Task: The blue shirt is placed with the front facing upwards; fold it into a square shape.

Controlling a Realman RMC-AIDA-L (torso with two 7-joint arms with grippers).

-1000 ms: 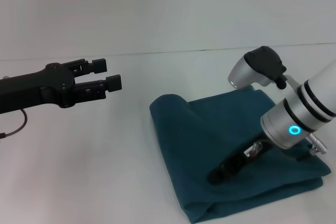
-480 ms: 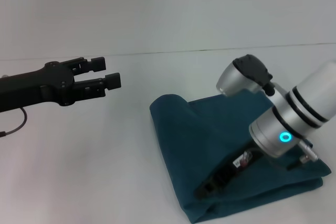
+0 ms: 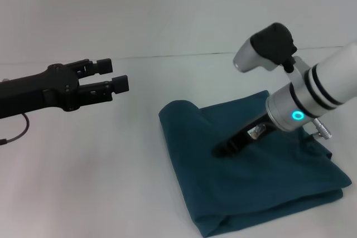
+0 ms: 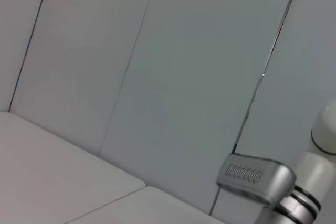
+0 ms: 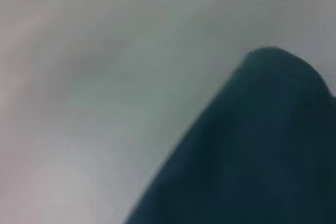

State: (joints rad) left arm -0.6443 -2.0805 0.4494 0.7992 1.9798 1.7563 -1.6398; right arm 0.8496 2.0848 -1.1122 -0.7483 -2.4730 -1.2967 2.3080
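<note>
The blue shirt (image 3: 251, 165) lies folded on the white surface (image 3: 100, 182) toward its near right corner. The right pincer (image 3: 220, 151) hovers just above it — whether apart or together I cannot tell. The left pincer (image 3: 113, 76) hangs apart, well clear.

A plain white table (image 3: 111, 182) fills the scene; behind it, a pale wall (image 3: 167, 9) (panelled, thin seams).
</note>
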